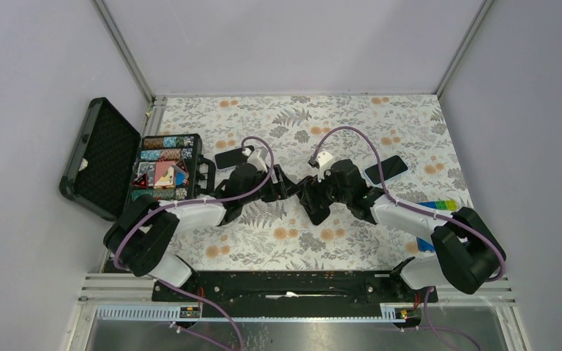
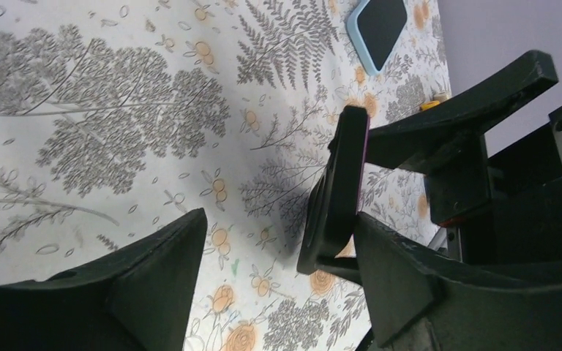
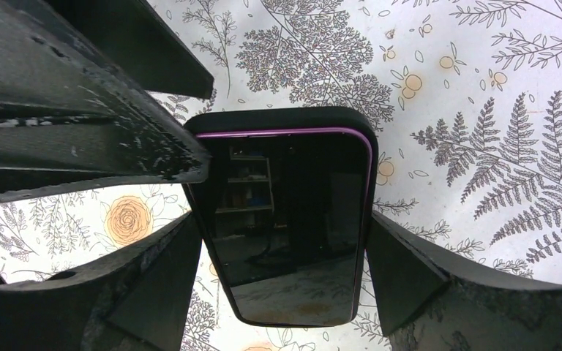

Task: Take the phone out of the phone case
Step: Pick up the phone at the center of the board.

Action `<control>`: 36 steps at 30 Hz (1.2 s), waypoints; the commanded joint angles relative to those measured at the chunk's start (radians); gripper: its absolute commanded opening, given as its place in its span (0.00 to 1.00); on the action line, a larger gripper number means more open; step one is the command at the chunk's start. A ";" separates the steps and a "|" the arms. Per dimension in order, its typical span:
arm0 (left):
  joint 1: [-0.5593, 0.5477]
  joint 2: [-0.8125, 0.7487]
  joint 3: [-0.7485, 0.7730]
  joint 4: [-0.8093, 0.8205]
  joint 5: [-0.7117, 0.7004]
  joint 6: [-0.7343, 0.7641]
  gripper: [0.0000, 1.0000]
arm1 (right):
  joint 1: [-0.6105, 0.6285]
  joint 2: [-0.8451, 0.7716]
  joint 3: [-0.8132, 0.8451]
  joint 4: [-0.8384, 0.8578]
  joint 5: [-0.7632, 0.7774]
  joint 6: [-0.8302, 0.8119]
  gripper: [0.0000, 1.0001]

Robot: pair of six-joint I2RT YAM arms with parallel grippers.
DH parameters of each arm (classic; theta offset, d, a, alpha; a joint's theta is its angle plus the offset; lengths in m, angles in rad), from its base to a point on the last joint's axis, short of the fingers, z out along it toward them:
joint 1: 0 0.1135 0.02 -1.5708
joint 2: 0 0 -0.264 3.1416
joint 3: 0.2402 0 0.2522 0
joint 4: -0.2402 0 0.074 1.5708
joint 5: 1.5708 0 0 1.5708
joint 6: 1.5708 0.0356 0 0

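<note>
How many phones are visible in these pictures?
3. The cased phone is gripped in the right tool; a second phone lies flat farther right; a third phone lies beside the open box. Others may be hidden.

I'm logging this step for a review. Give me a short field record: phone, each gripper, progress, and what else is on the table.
phone: phone in its black case, held off the table
right gripper: right gripper shut on the phone's long sides
left gripper: left gripper open, one finger at the case's corner
progress: phone not yet out of the case
others: spare phone right, spare phone left, open box
</note>
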 commanded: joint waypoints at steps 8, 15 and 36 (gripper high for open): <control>-0.008 0.116 0.115 0.168 0.090 -0.092 0.42 | 0.003 0.011 0.017 0.107 -0.034 0.065 0.53; -0.009 0.113 0.068 0.186 0.103 -0.105 0.49 | -0.002 0.053 0.073 0.088 0.003 0.112 0.53; -0.003 0.048 0.195 0.002 0.118 0.095 0.00 | -0.052 -0.088 0.080 -0.029 -0.010 0.111 1.00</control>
